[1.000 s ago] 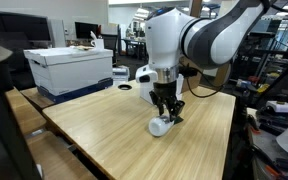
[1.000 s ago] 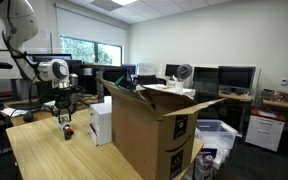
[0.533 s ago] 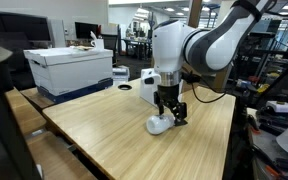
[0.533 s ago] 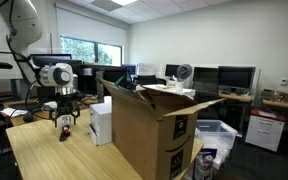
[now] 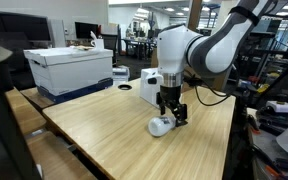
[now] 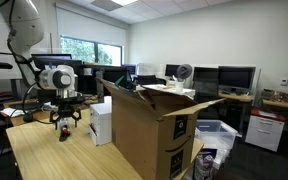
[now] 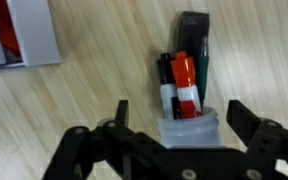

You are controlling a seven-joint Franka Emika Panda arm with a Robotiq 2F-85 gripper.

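A: What do we have before us, biggest first?

B: A wooden table point(image 5: 94, 130), and the white robot arm point(image 5: 209, 45) bending down over it. Its gripper point(image 5: 171, 116) hangs just above a white cup point(image 5: 161, 126) lying on its side. Well behind the jaws sits a white storage bin point(image 5: 69, 65). In an exterior view a tall cardboard box point(image 6: 149, 130) stands off to one side of them.

A: Are the jaws gripping the cup?

B: No. In the wrist view the gripper point(image 7: 179, 115) has its jaws spread wide, one on each side of the cup point(image 7: 209, 130), and clear of it as far as we can tell. We judge the cup rests on the table under its own weight. It is tipped over, which is why its pens lie flat along the wood instead of standing.

A: Which pens?

B: The wrist view shows them best: a red marker point(image 7: 184, 80), a black marker point(image 7: 165, 75) and a dark green marker point(image 7: 199, 45) poking out of the cup, away from the jaws. It also shows a white box point(image 7: 34, 30) beyond one jaw. The exterior views give us the arm's posture and the room, but there the pens are at most a small red and dark blob.
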